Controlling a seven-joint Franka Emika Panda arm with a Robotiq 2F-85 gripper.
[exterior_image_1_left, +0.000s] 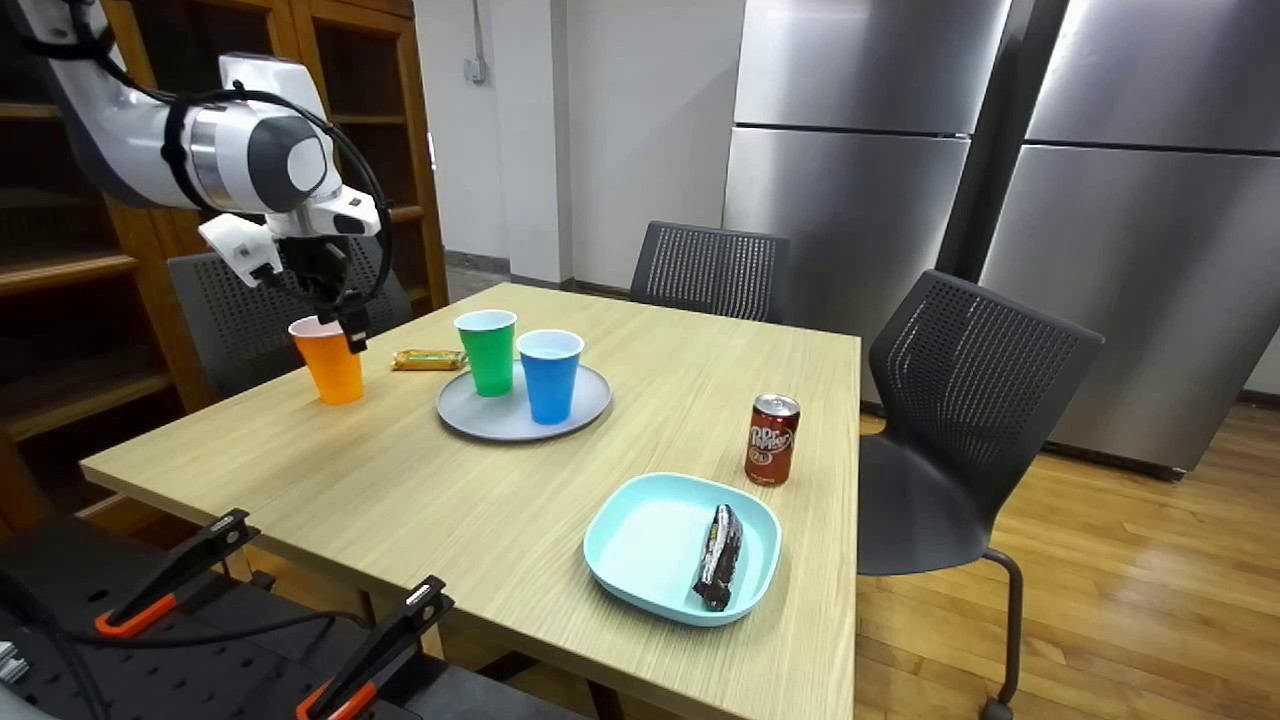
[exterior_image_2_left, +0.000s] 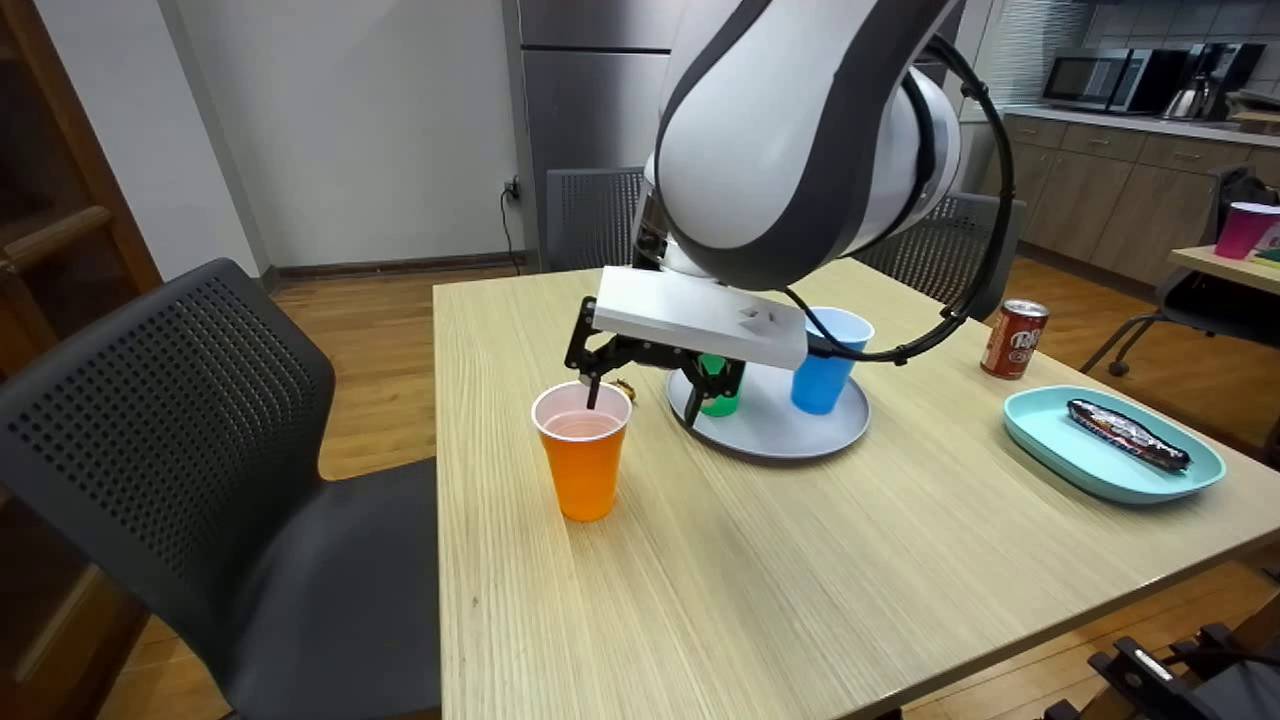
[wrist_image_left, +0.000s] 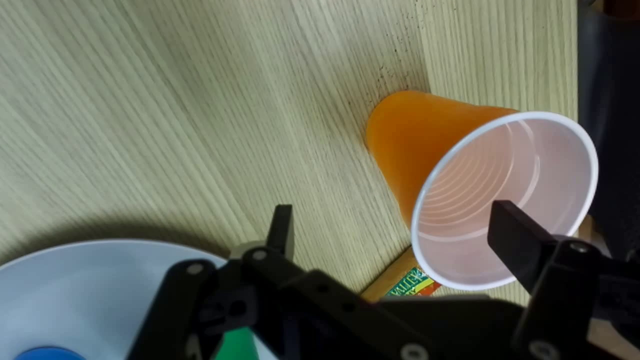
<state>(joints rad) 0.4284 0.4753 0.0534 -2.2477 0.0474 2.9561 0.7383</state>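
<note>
My gripper (exterior_image_1_left: 338, 312) is open above the table's far end, also seen in an exterior view (exterior_image_2_left: 642, 408) and the wrist view (wrist_image_left: 393, 220). An orange cup (exterior_image_2_left: 585, 470) with a white inside stands upright below it; it also shows in the wrist view (wrist_image_left: 417, 137). One finger overlaps the cup's mouth, the other is outside the rim. I cannot tell whether they touch it. A gold-wrapped bar (exterior_image_1_left: 428, 360) lies near the cup, partly hidden in the wrist view (wrist_image_left: 395, 277). A green cup (exterior_image_1_left: 490, 358) and a blue cup (exterior_image_1_left: 549, 385) stand on a grey plate (exterior_image_1_left: 475, 423).
A red soda can (exterior_image_1_left: 772, 440) stands near a turquoise dish (exterior_image_1_left: 630, 535) that holds a dark wrapped bar (exterior_image_1_left: 719, 560). Dark chairs (exterior_image_2_left: 170, 450) stand round the wooden table (exterior_image_2_left: 700, 580). Black and orange clamps (exterior_image_1_left: 380, 645) sit by the table's near edge.
</note>
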